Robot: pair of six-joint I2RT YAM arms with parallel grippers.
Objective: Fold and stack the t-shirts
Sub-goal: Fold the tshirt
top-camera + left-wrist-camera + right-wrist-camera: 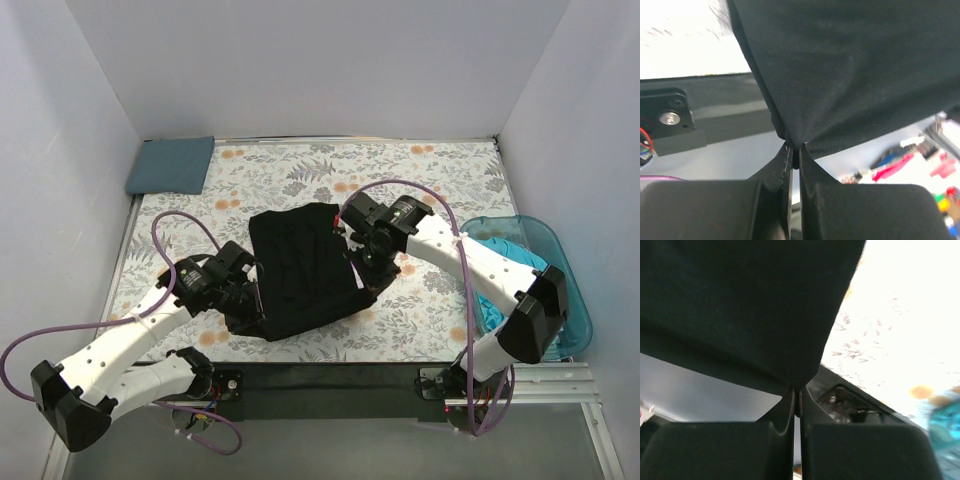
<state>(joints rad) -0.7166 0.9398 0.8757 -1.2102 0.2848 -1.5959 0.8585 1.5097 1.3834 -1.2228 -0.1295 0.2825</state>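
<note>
1. Black t-shirt point(305, 270) is held up between my two grippers, over the middle of the surface point(420, 310).
2. My left gripper point(795, 148) is clamped on its near-left edge.
3. My right gripper point(796, 389) is clamped on its right edge.

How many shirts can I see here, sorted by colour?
black t-shirt: 1
blue-grey t-shirt: 1
turquoise t-shirt, lying in the tub: 1
Total: 3
</note>
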